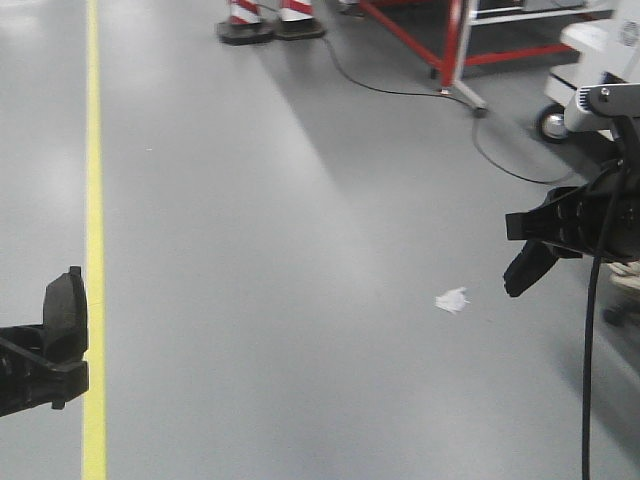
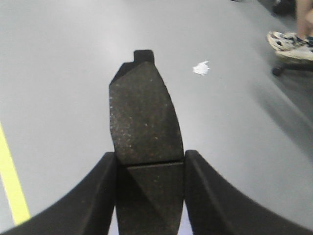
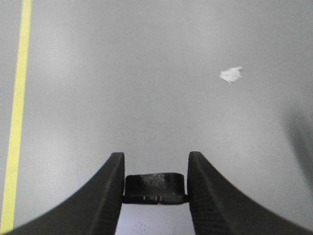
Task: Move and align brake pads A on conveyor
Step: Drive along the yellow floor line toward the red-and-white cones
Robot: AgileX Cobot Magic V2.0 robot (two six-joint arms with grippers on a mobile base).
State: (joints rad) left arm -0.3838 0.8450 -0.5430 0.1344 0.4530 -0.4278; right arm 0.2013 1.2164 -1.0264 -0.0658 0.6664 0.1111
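One flat dark grey-brown curved brake pad (image 2: 145, 112) is clamped in the left gripper (image 2: 150, 156). Its near end is pinched between both black fingers, and the rest sticks out past the fingertips, with a notched tab at the far end. A second dark brake pad (image 3: 155, 188) sits deep between the jaws of the right gripper (image 3: 155, 157), well back from the tips. It is seen edge-on, so its shape is hard to read; probably the same kind. Both sets of jaws are narrowed onto their pads. Smooth grey painted floor (image 3: 146, 73) lies beyond both. A crumpled white paper scrap (image 3: 231, 74) lies ahead and right of the right jaws. A yellow floor line (image 2: 12, 188) runs left of the left jaws. A worn sneaker (image 2: 289, 43) is far ahead-right of them, and a red metal frame (image 1: 455, 40) stands far ahead.
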